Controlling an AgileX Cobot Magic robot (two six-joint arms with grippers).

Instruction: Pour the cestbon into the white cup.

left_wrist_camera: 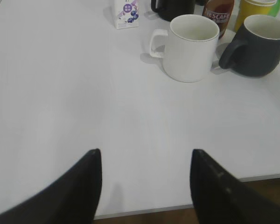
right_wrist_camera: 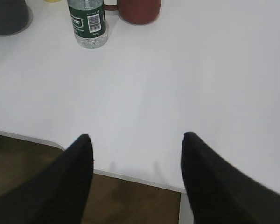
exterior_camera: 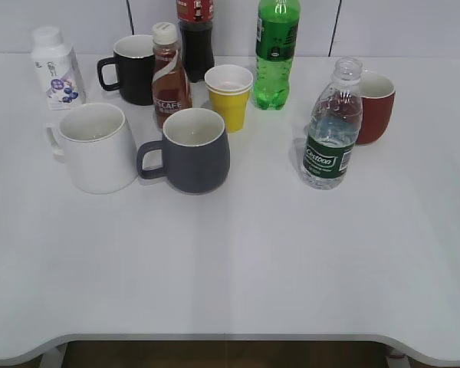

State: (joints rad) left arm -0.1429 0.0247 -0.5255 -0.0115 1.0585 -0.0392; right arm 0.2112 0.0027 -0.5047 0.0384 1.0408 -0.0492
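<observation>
The cestbon (exterior_camera: 332, 130), a small clear bottle with a dark green label and no cap, stands upright at the right of the table; it also shows in the right wrist view (right_wrist_camera: 87, 23). The white cup (exterior_camera: 96, 146) stands upright and empty at the left, handle to the left; it also shows in the left wrist view (left_wrist_camera: 191, 46). My left gripper (left_wrist_camera: 144, 154) is open and empty over the table's front edge, well short of the cup. My right gripper (right_wrist_camera: 135, 137) is open and empty over the front edge, well short of the bottle. Neither gripper shows in the exterior view.
A dark grey mug (exterior_camera: 192, 149) stands right of the white cup. Behind are a brown Nescafe bottle (exterior_camera: 170, 77), a yellow paper cup (exterior_camera: 230, 96), a black mug (exterior_camera: 134, 69), a green soda bottle (exterior_camera: 276, 50), a white milk bottle (exterior_camera: 55, 67). A red mug (exterior_camera: 376, 107) stands behind the cestbon.
</observation>
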